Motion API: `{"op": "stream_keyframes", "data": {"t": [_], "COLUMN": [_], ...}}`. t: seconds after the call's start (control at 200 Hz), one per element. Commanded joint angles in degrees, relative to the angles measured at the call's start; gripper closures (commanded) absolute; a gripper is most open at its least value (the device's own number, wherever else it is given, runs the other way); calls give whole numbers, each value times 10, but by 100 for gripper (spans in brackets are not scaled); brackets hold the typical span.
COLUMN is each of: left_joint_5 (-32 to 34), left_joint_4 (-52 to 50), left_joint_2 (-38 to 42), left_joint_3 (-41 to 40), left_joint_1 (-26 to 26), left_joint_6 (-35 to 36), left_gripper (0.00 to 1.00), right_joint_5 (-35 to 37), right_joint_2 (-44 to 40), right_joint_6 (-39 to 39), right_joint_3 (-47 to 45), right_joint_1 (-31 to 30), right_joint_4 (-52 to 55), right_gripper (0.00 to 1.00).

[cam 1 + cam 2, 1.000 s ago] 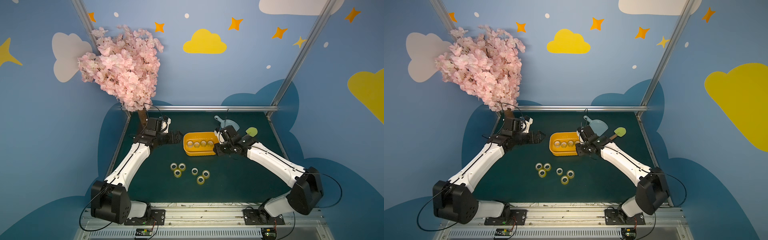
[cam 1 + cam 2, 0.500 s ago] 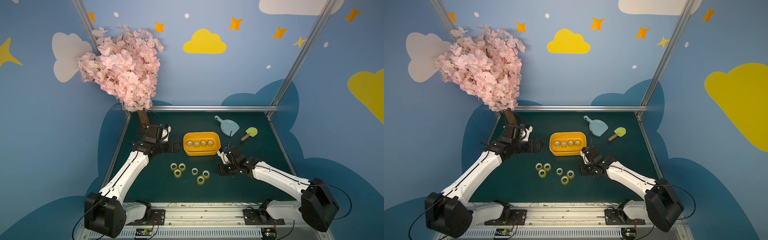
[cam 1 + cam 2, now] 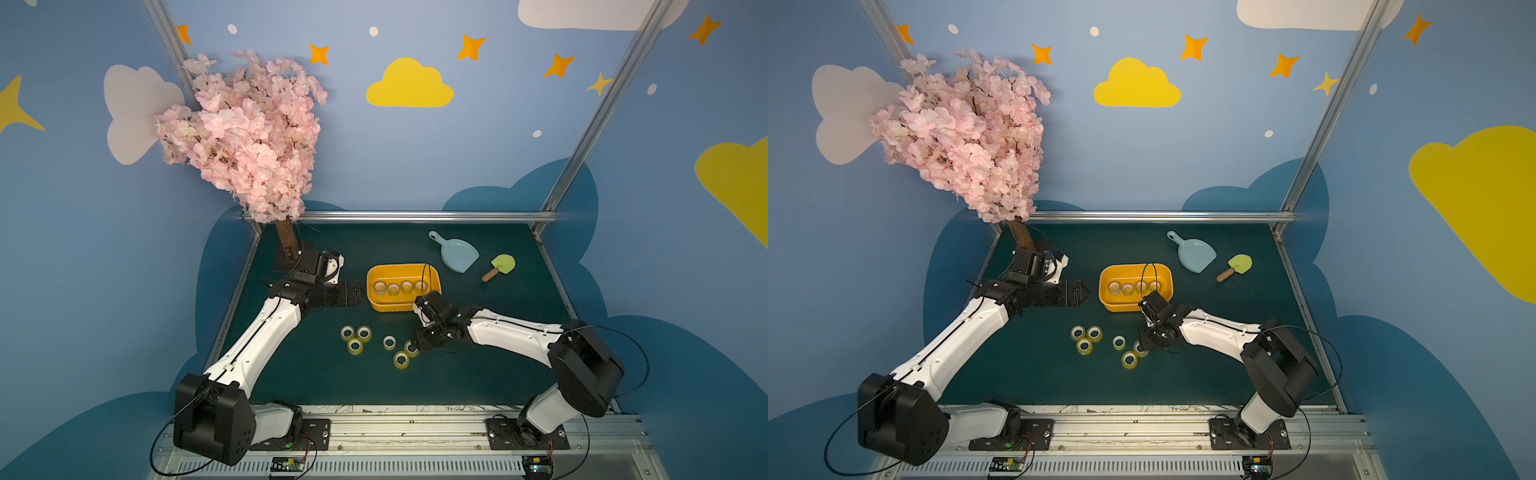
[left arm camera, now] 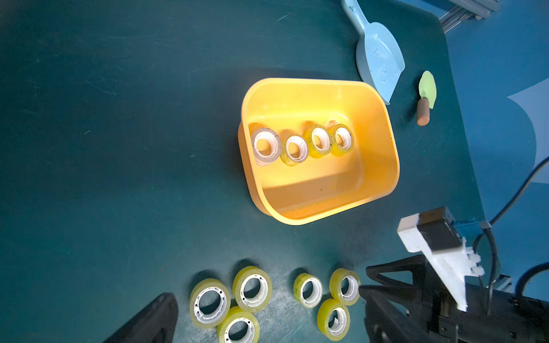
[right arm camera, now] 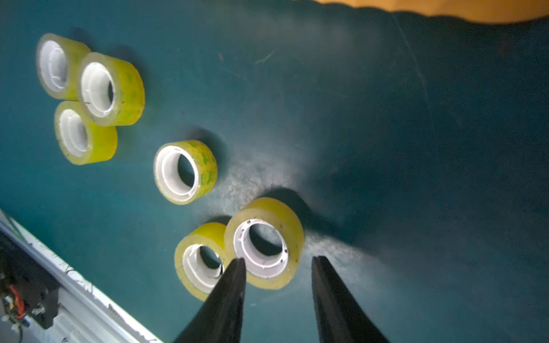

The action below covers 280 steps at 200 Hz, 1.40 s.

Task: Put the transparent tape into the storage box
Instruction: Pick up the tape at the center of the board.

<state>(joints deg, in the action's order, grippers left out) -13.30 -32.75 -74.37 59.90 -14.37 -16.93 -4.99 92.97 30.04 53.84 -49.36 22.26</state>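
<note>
Transparent tape (image 5: 267, 209): four rolls sit in the storage box (image 3: 390, 306) beyond the right gripper (image 5: 278, 259), six lie loose near its half-parted, empty jaws.

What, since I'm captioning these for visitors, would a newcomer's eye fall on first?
The big pink blossom tree in the back left corner grabs attention first. Mid-table sits the orange-yellow storage box with four tape rolls lined up inside. In front of it six loose rolls lie on the green table, the right gripper open close to one of them.
</note>
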Motion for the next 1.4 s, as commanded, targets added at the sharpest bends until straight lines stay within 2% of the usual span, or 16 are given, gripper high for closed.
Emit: {"op": "stream_keyframes", "data": {"t": [0.0, 0.11, 0.175, 0.386, 0.591, 0.756, 0.986, 1.051, 1.272, 1.397], "left_joint_5": [-4, -4, 17, 12, 31, 38, 41, 37, 47, 49], "left_joint_4": [-17, -16, -16, -20, -23, -3, -7, -11, -15, -15], "left_joint_2": [-3, 1, 2, 6, 19, 43, 34, 29, 19, 8], "left_joint_3": [14, 14, 14, 16, 18, 0, 5, 6, 7, 8], "left_joint_1": [0, 0, 0, 0, 1, 1, 2, 2, 2, 2], "left_joint_6": [-1, 1, 1, -2, 2, 5, 7, 7, 8, 10], "left_gripper": [0, 0, 0, 0, 0, 0, 0, 0, 0, 0], "right_joint_5": [45, 64, 66, 89, 103, 95, 82, 79, 77, 113], "right_joint_2": [35, 54, 57, 70, 77, 57, 9, -15, -96, -114], "right_joint_6": [4, 11, 12, 21, 19, 4, -13, -20, -50, -37], "right_joint_3": [20, 31, 29, 27, 36, 24, 36, 34, 44, 79], "right_joint_1": [-6, -14, -19, -21, -21, -17, -12, -12, -4, 6], "right_joint_4": [37, 55, 53, 74, 95, 84, 88, 86, 108, 129], "right_gripper": [58, 58, 58, 62, 70, 71, 96, 100, 100, 100]}}
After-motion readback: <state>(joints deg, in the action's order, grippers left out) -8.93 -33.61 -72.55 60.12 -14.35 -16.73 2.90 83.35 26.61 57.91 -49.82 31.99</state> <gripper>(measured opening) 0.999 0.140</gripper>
